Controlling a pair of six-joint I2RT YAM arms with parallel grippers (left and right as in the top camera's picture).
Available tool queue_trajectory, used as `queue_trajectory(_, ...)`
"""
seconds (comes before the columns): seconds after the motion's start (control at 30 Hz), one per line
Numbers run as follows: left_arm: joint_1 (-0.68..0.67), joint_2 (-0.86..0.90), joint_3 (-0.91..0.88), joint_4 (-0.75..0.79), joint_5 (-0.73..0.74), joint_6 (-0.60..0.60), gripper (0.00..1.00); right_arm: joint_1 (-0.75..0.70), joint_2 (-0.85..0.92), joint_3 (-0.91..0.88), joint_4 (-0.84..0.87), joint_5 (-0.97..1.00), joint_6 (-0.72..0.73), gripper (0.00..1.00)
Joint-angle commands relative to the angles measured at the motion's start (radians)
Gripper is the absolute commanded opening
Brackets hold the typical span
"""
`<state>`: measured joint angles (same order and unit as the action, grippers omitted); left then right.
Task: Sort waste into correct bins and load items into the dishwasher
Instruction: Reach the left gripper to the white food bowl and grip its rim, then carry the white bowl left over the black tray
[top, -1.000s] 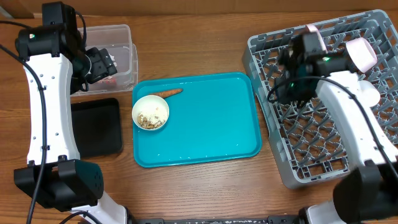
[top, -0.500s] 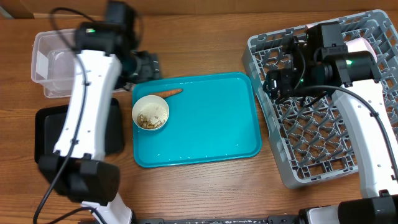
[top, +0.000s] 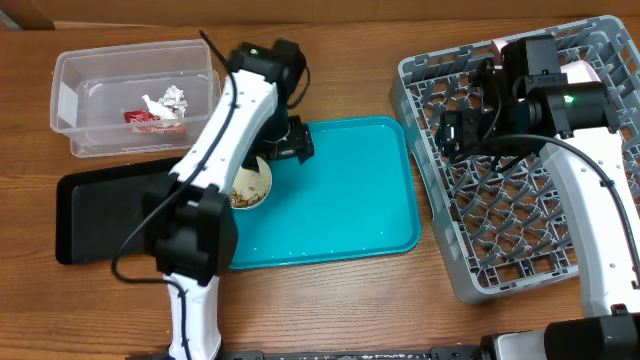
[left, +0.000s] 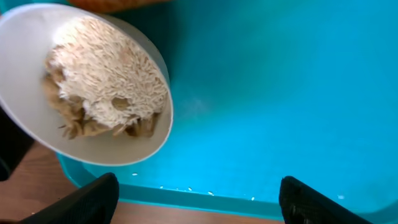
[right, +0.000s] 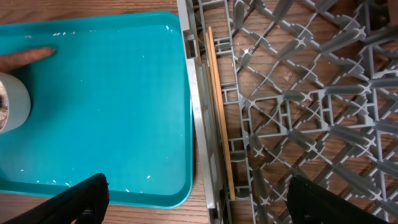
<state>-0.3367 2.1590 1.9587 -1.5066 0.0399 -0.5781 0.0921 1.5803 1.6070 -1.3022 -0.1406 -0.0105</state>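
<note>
The grey dish rack (top: 500, 240) fills the right side. The right gripper (right: 200, 202) is spread wide and empty over its left edge, where the chopsticks (right: 219, 106) lie. Over the teal tray (top: 350, 210), the left gripper (left: 196, 202) hangs wide (nothing held) beside the white bowl (left: 149, 140) of scraps (left: 106, 99). Far left, the clear tub (top: 62, 100) holds the red wrapper (top: 140, 118) and crumpled paper (top: 170, 98).

A white bowl (left: 22, 43) of beige scraps (left: 106, 87) sits on the teal tray (left: 280, 93) (near its edge, among crumbs (left: 186, 188)); the left hand (left: 202, 200) gapes wide, empty.
</note>
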Motion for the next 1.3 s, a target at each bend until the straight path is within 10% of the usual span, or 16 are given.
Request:
queue_trajectory(0.0,0.0,0.06,0.005,-0.006,0.002,-0.048,0.84,-0.002,-0.004,0.012,0.002,0.01,0.008,0.94)
queue_trajectory(1.0,0.0,0.188,-0.015,0.042,-0.1,-0.054,0.49,-0.002,-0.004,0.012,-0.001,0.009,0.008,0.94)
queue_trajectory(1.27,0.0,0.188,-0.082,0.09,-0.1,-0.053,0.19,-0.002,-0.004,0.012,-0.002,0.009,0.008,0.94)
